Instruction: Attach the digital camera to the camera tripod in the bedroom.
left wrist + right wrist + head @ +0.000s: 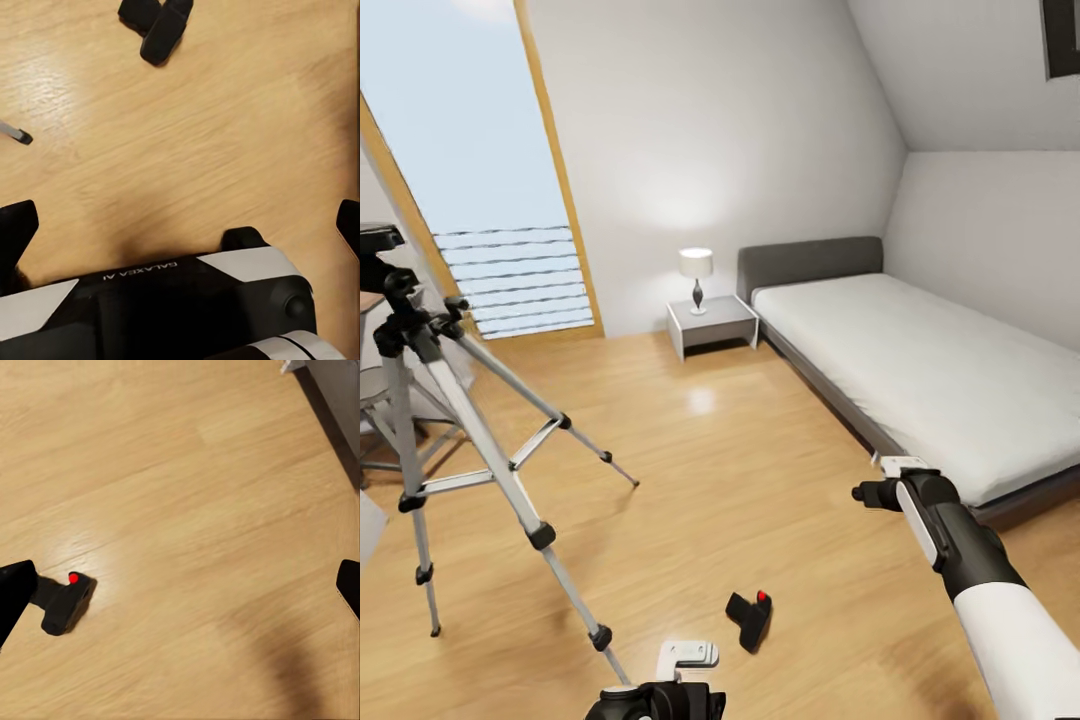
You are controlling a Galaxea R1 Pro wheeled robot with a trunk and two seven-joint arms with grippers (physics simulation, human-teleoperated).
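The digital camera (pixel 750 617), small and black with a red button, lies on the wood floor in front of me, between my two arms. It also appears in the left wrist view (pixel 157 26) and the right wrist view (pixel 66 601). The camera tripod (pixel 472 418) stands at the left on spread silver legs, with its black head at the frame edge; one foot (pixel 19 136) shows near my left hand. My left gripper (pixel 658 697) (pixel 180 225) hangs low over the floor, open and empty. My right gripper (pixel 870 493) (pixel 180 585) hovers right of the camera, open and empty.
A white bed (pixel 920 370) on a dark frame runs along the right wall, its corner (pixel 337 397) close to my right arm. At the back stands a grey nightstand (pixel 710 322) with a lamp (pixel 696 268). A bright wood-framed opening (pixel 500 180) is at the back left.
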